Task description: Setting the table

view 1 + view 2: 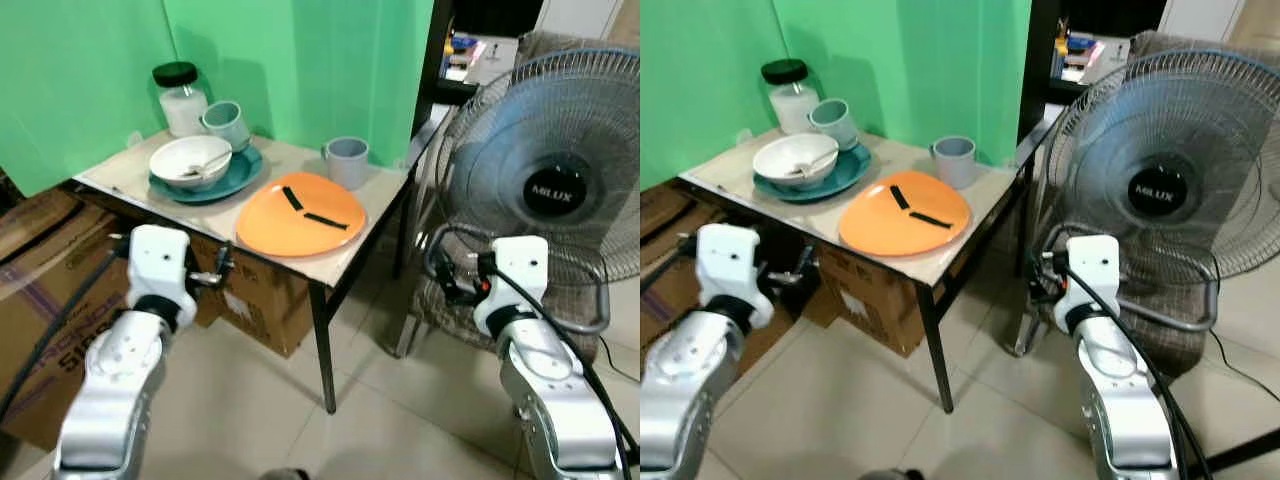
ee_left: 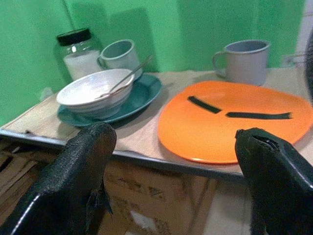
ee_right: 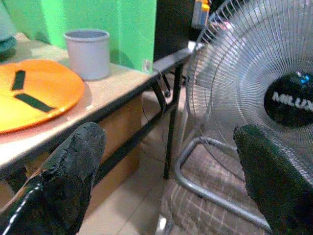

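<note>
Ahead of the spread left gripper, the orange plate looks stiff, light, slippery; pinch its overhanging near rim.

"MILUX" on fan hub; box print unreadable.

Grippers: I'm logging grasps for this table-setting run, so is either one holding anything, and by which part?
Nothing is held. The left gripper is open short of the orange plate; the right gripper is open beside the table.
</note>
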